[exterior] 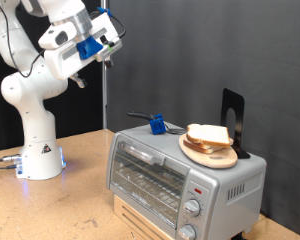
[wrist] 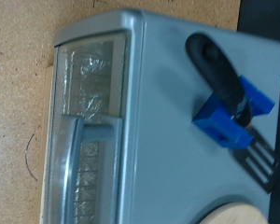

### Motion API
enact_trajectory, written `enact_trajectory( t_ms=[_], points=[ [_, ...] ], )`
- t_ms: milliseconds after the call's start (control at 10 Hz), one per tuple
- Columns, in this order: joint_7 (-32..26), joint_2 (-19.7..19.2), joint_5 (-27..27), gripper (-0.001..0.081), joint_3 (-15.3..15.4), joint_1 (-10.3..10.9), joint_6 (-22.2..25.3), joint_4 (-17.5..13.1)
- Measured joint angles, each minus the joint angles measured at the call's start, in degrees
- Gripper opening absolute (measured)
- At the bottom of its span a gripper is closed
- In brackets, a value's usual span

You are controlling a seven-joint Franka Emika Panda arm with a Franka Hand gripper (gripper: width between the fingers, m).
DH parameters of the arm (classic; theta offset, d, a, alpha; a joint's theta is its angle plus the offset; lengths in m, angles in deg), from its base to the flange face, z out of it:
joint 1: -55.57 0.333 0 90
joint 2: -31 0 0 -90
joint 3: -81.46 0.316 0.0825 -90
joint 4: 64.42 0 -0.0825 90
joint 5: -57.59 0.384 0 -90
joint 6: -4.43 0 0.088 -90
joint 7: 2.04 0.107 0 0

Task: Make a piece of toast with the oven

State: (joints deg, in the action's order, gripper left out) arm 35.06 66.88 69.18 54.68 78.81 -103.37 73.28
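The silver toaster oven stands on a wooden box at the exterior view's lower right. Its glass door is closed, the wire rack shows behind it, and two knobs sit on its right panel. In the wrist view I look down on the oven's top and its door handle. A stack of bread slices lies on a round wooden plate on top of the oven. No single separate slice shows. My gripper hangs high above the oven's left end, empty of bread. Its fingers do not show in the wrist view.
A black-handled spatula in a blue holder lies on the oven top, also in the wrist view. A black stand rises behind the plate. The plate's edge shows in the wrist view. A thin pole stands behind the oven.
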Motion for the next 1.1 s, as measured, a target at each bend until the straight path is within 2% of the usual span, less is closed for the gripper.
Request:
enact_trajectory(
  t_ms=[300, 500, 900, 1100],
  points=[
    [0.34, -6.65, 2.26, 0.0808, -0.8, 0.05, -7.97, 0.12],
    [-1.03, -11.4, 4.79, 0.0808, -1.29, 0.74, -11.85, -1.25],
    [-4.13, -18.73, 7.2, 0.0808, -1.48, 2.4, -12.93, -5.85],
    [-4.11, -18.66, 7.73, 0.0808, -1.49, 2.3, -13.12, -5.53]
  ],
)
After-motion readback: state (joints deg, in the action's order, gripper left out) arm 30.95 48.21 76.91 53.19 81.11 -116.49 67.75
